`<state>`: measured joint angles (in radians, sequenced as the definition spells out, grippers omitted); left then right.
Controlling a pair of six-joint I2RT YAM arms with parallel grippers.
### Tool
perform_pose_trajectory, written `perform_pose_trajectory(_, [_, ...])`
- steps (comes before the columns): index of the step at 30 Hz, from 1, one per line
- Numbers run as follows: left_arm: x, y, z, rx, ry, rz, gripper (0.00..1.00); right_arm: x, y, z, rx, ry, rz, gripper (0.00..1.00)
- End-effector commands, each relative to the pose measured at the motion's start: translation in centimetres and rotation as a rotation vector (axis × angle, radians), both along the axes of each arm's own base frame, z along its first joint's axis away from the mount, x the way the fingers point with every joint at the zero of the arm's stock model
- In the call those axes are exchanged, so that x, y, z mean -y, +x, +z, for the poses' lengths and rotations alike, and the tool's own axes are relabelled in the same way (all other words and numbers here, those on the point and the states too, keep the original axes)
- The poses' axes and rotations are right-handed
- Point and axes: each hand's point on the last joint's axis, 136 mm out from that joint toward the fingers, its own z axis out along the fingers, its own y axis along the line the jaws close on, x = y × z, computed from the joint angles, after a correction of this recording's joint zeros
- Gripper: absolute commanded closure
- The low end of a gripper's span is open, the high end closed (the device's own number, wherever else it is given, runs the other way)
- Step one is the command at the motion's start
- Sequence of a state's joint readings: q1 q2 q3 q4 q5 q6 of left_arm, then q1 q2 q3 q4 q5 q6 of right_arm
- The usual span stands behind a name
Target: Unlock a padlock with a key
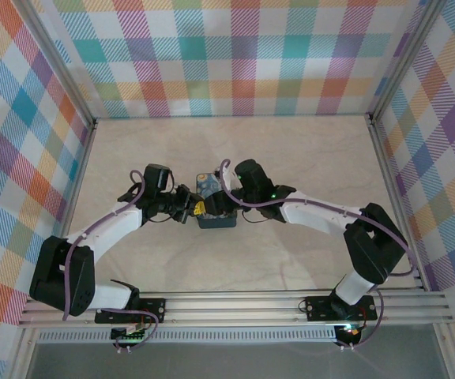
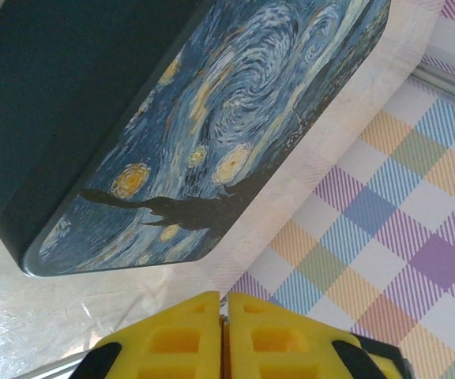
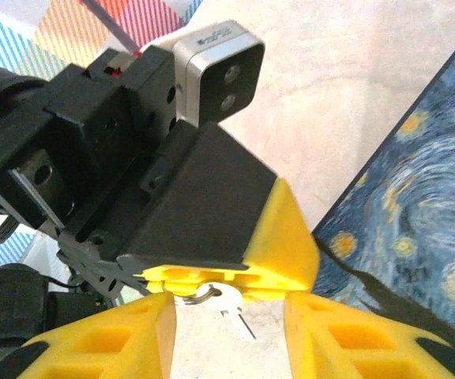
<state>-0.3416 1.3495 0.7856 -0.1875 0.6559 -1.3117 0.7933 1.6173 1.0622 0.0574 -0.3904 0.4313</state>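
Two yellow fingertips of the left gripper (image 2: 223, 338) are pressed nearly together, just a thin gap; from the right wrist view the key (image 3: 226, 310) sticks out right under those tips, ring end against the pads and blade pointing down and away, so it looks pinched there; the right gripper (image 3: 227, 343) has its fingers spread apart with the key in the gap, neither finger touching it as far as I can see; just beside both sits the box (image 2: 235, 118), dark blue with a swirly starry print on the lid, lying flat on the table (image 1: 306, 158); from above, the two arms crowd in over it from left and right and cover a good part of it; the table is a pale marbled beige with a bit of glare; the walls (image 1: 235, 55) on three sides are pastel plaid; a silver rail (image 1: 235, 304) runs along the near edge where the arm bases are bolted; the left arm's black wrist and its camera (image 3: 218, 69) block much of the right wrist's view.
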Motion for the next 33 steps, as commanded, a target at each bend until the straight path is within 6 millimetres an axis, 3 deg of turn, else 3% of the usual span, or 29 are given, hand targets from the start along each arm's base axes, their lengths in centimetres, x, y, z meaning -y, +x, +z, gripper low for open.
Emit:
perform_pose_trajectory(1, [0.2,-0.3,0.4,-0.004,-0.013,-0.025,1.0,0.2,0.4,0.9,0.045,0.004,0.006,0.57])
perform_pose_trajectory(9, [0.4,-0.2,1.2,0.0,-0.031,-0.022,1.0,-1.8,-0.4,0.8,-0.008,0.071,0.094,0.55])
perform_pose_trajectory(24, [0.7,0.2,2.0,-0.018,-0.087,0.017,1.0,-2.8,-1.5,0.1,-0.051,0.107,0.129,0.54])
perform_pose_trajectory(33, [-0.1,0.7,1.0,-0.062,-0.083,0.091,1.0,-3.1,-2.6,0.9,-0.051,0.143,0.132,0.62])
